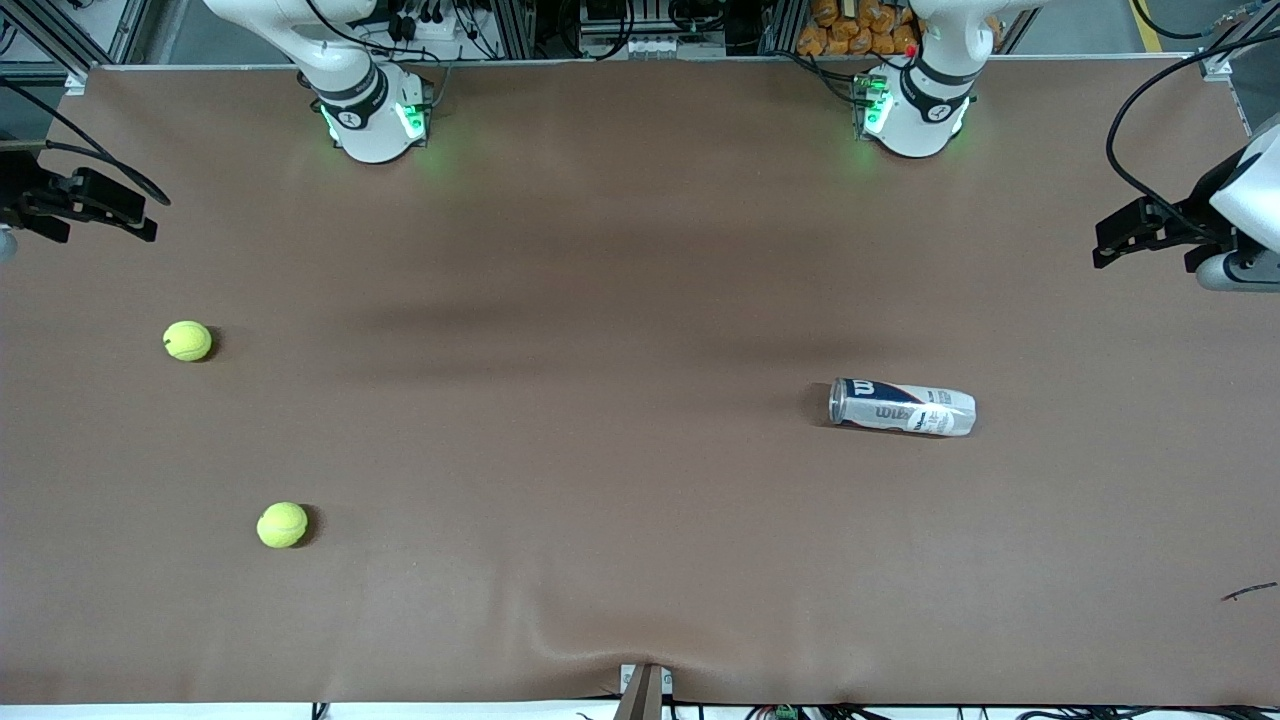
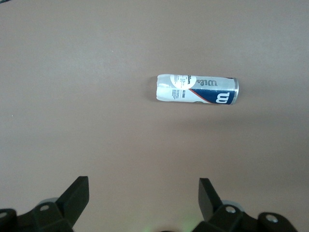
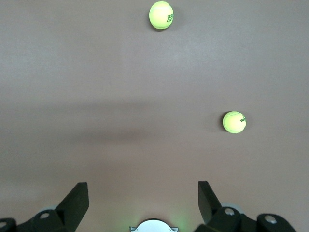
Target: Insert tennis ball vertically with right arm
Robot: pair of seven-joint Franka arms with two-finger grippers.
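Front view: we're seeing a brown desk w/ both arm bases along its top edge. The right tool is hanging over the desk's edge at the right arm's end, fingers spread, gripping nothing. The left tool is hanging over the left arm's end, also released & empty. Both arms are waiting at the sides. Two yellow-green tennis balls are lying toward the right arm's end: the farther tennis ball is sitting near the desk's edge there, and the nearer tennis ball is sitting closer to the front camera, a bit more toward the desk's middle. The two are well apart. A Wilson tennis ball can is lying on its side toward the left arm's end, its silver-rimmed end pointing toward the balls, well apart from them. A small dark scrap is lying near the desk's corner at the left arm's end.

Left wrist view: we're looking down past the left tool's black fingers, spread wide, nothing btwn them. The can is lying flat on the desk, white label & blue band w/ a "W" showing.

Right wrist view: the right tool's fingers are also spread wide, empty. Both balls are resting on bare desk: one closer to the tool, the other farther off.
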